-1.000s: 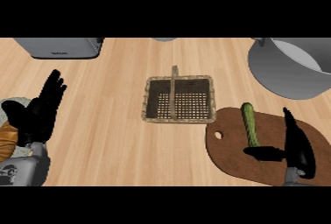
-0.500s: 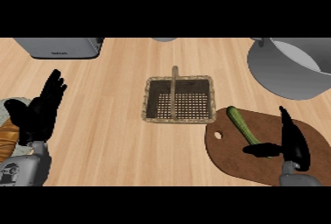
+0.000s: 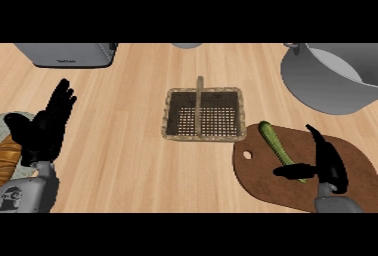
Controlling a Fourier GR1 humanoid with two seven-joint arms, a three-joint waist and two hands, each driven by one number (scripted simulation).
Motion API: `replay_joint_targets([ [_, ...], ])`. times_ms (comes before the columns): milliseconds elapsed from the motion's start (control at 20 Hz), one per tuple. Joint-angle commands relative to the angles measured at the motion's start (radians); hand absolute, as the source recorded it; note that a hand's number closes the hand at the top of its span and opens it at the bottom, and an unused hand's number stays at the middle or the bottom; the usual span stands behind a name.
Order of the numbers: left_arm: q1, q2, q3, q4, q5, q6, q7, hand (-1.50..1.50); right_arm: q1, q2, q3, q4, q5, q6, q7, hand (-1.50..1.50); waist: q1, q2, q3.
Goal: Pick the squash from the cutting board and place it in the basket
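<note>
The squash (image 3: 277, 148), long and green, lies on the brown cutting board (image 3: 273, 182) at lower right, its upper end near the board's top edge, just beside the basket (image 3: 203, 114). The right hand (image 3: 325, 162) rests over the squash's lower end, thumb against it, fingers extended rather than wrapped round. The left hand (image 3: 46, 125) rests open at the left edge, fingers up, holding nothing. A grey pot (image 3: 332, 77) stands at upper right. A grey toaster (image 3: 68, 54) at upper left carries a small dark mark, unreadable. No other writing observed.
</note>
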Motion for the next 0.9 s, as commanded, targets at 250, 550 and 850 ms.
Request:
replay_joint_targets([
  [250, -0.007, 0.015, 0.019, 0.006, 0.005, -0.011, 0.010, 0.00, 0.036, 0.017, 0.036, 0.106, -0.033, 0.021, -0.158, 1.50, 0.006, 0.010, 0.015],
  [550, -0.029, -0.024, -0.021, -0.021, -0.032, 0.030, 0.050, 0.00, 0.063, 0.066, 0.089, 0.043, 0.021, 0.000, -0.105, 1.50, -0.001, 0.008, 0.014],
  [850, -0.047, -0.022, -0.040, 0.014, -0.006, -0.031, 0.005, 0.00, 0.027, 0.134, 0.553, -0.009, 0.158, 0.176, -0.215, 1.50, 0.103, 0.017, 0.010],
])
